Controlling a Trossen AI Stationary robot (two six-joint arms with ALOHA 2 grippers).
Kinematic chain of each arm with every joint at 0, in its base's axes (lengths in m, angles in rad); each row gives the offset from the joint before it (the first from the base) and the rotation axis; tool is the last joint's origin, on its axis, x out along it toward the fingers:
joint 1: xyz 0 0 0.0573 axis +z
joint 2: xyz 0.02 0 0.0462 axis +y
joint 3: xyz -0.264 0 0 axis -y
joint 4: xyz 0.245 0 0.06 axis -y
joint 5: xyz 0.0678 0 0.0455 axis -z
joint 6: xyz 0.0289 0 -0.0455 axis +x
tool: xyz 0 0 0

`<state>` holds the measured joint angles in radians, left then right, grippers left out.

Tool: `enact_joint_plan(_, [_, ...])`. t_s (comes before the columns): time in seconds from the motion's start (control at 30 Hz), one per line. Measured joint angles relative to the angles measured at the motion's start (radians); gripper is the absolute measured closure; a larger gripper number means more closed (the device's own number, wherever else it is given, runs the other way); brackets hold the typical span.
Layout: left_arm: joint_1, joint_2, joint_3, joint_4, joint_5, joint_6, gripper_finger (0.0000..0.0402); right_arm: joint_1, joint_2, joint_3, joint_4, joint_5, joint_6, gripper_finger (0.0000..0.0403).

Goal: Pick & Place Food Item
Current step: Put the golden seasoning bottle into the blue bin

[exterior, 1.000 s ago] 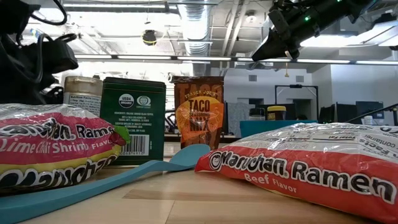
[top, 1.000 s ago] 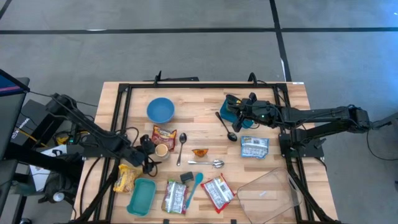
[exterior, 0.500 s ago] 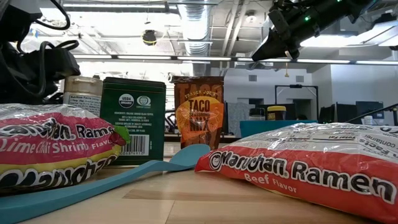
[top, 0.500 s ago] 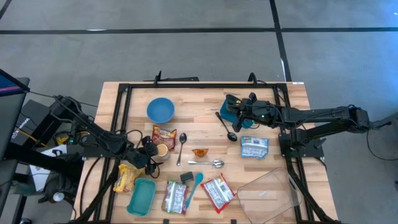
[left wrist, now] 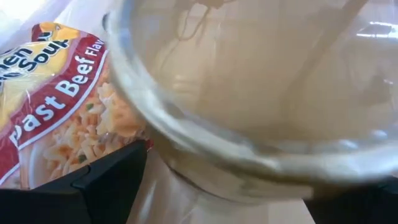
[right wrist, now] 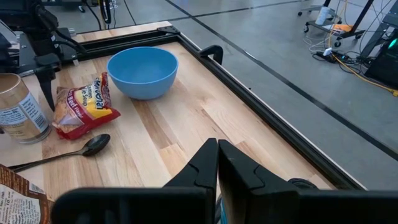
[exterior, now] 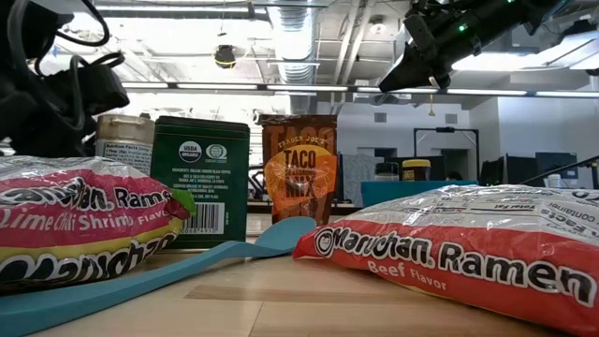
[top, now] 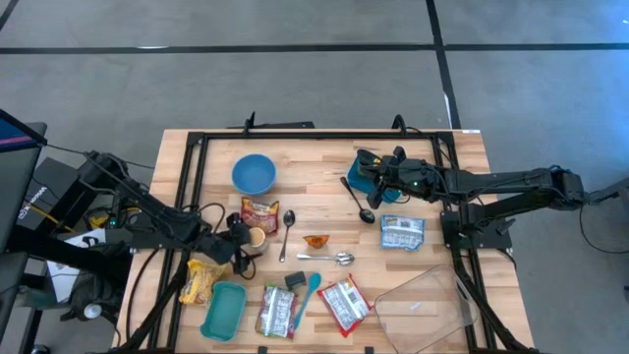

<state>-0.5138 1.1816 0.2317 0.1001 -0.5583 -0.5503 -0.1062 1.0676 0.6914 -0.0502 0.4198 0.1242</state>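
Observation:
A round jar [top: 256, 237] with a tan lid and a pale label [right wrist: 22, 109] stands upright on the wooden table, beside a red and yellow noodle soup packet [top: 259, 212]. My left gripper [top: 245, 239] is open and low at the jar. In the left wrist view the jar [left wrist: 249, 93] fills the picture, with one dark finger [left wrist: 112, 180] on each side of it. My right gripper [right wrist: 217, 155] is shut with nothing seen between its fingers. It hangs high over the table's far right [top: 366, 179], above a teal thing [top: 362, 169]. My left gripper's fingers stand on either side of the jar's lower wall [left wrist: 186, 168], slanting down from the table's left. I cannot tell whether they touch it. The jar stands upright on the table.
A blue bowl [top: 254, 173] sits at the far left. Spoons [top: 287, 231] and a black ladle [top: 359, 202] lie mid-table. Ramen packs [top: 344, 303], a green tin [exterior: 200, 183], a taco mix packet [exterior: 299, 168], a teal tub [top: 224, 310] and a clear tray [top: 423, 305] line the near side.

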Motion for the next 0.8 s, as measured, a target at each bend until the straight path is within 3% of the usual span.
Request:
enact_joint_plan(0.43, [0.014,0.016,0.0,0.041,0.018,0.0,0.003,0.0,0.0,0.0,0.0,0.0,0.0,0.0397])
enact_joint_plan(0.8, [0.014,0.167,0.0,0.194,0.021,0.03,0.003,0.0,0.0,0.0,0.0,0.0,0.0,0.0397])
